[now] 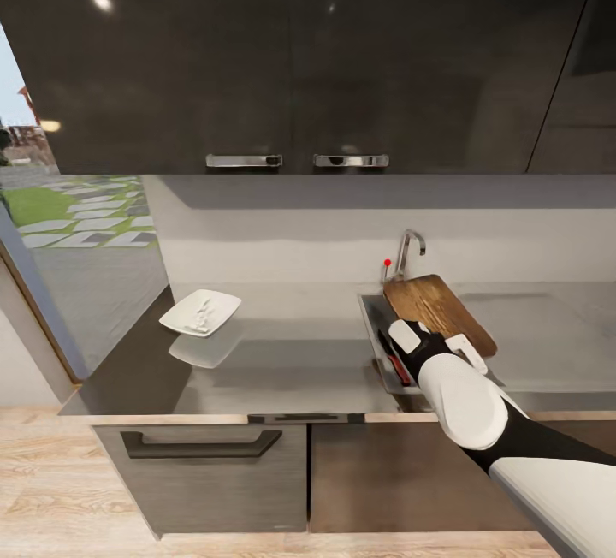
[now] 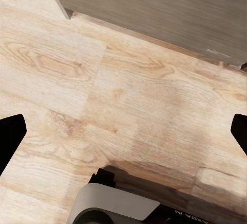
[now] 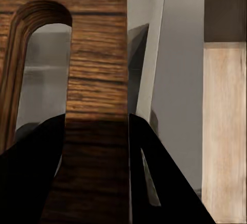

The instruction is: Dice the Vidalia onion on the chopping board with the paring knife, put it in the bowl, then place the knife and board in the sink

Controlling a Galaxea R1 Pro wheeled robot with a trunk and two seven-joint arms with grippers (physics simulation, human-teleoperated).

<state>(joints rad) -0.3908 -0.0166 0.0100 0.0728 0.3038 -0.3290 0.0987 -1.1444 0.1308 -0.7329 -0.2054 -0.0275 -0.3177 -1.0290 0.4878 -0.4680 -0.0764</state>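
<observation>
Chopping board held over the sink by the right gripper.

The chopping board (image 1: 441,311) is clamped at its handle-slot end between the fingers of the right gripper (image 1: 434,347) and is tilted over the sink (image 1: 373,325), its far end near the tap (image 1: 409,250). The red-handled paring knife (image 1: 398,369) is seen in the basin just beside the gripper. The bowl (image 1: 201,312) is set on the countertop (image 1: 291,361), well apart to the left. The left gripper (image 2: 123,136) is spread wide above the wooden floor (image 2: 128,105).

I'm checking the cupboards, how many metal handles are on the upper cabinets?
2: the left handle and right handle sit side by side along the cabinets' lower edge, above the countertop.
</observation>
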